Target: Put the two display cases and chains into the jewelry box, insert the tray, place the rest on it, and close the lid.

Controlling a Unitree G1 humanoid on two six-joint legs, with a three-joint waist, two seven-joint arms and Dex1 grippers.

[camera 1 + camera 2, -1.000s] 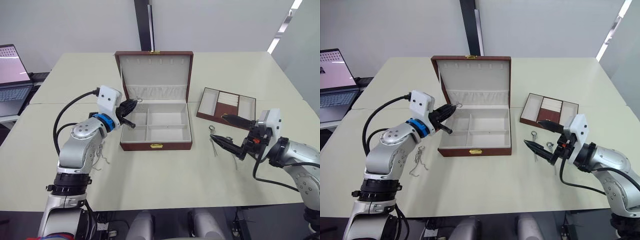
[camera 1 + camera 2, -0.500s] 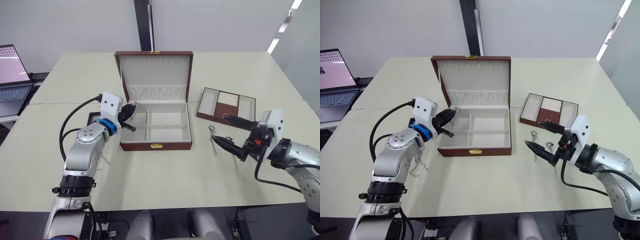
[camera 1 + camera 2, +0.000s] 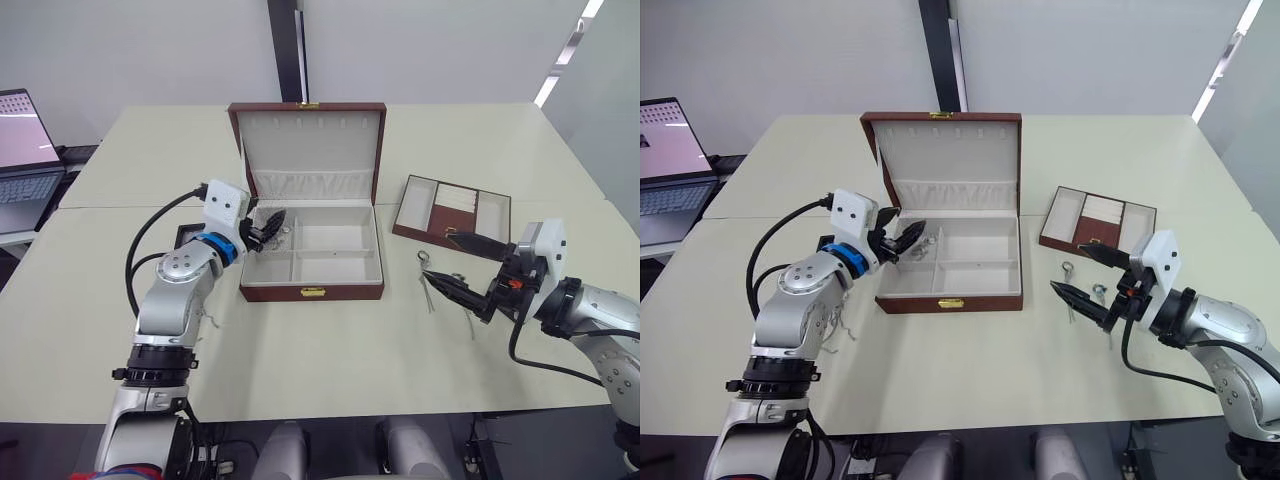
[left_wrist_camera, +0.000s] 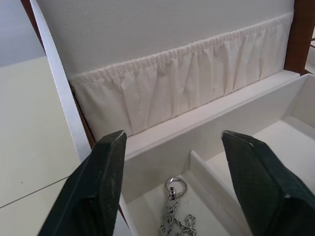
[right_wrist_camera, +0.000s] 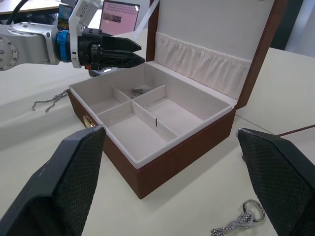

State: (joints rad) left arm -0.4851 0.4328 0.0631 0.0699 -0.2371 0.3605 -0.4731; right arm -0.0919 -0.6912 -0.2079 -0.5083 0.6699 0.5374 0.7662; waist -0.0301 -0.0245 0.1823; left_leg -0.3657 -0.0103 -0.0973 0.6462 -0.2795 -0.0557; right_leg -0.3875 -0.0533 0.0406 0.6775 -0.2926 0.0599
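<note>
The left claw [image 3: 902,240] now hangs with its fingers spread wide over the rear left compartment of the jewelry box [image 3: 950,262], whereas half a second ago it was pinched narrow around a silver chain at the same spot. That chain [image 4: 173,216] now lies loose on the cream lining just below and between the parted fingers, its ring clasp uppermost, so one chain looks delivered. The lid [image 3: 947,150] stands upright just beyond the claw, its gathered pocket facing it. Behind the left arm, on the tabletop [image 3: 970,370] outside the box, another chain [image 5: 49,102] lies waiting, and a dark square item that may be a display case sits near the arm, mostly hidden. The right claw [image 3: 1090,272] hovers wide open and has not shifted, with small ringed pieces [image 3: 1070,272] on the tabletop near its lower finger and the tray [image 3: 1098,221] just past its upper finger. The likely next job is fetching the chain outside the box.
</note>
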